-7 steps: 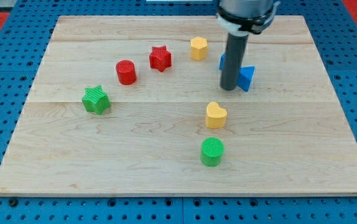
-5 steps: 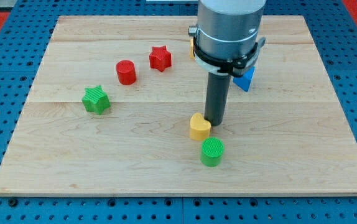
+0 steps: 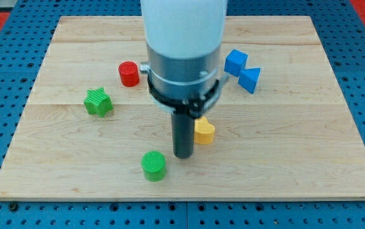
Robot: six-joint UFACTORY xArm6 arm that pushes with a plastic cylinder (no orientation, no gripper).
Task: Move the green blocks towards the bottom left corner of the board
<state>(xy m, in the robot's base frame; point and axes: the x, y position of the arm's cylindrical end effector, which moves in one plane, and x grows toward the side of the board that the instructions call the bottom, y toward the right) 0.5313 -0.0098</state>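
A green cylinder stands near the board's bottom edge, left of centre. A green star block sits at the left of the board. My tip rests on the board just to the upper right of the green cylinder, a small gap apart. A yellow heart block lies right beside the rod, on its right. The arm's body hides the board above the rod.
A red cylinder stands at the upper left. A blue cube and a blue triangular block sit at the upper right. The wooden board lies on a blue pegboard.
My tip moved down and left across the board. The green cylinder slid left and slightly down. The yellow heart slid a little left and down. The arm now hides the red star and yellow hexagon.
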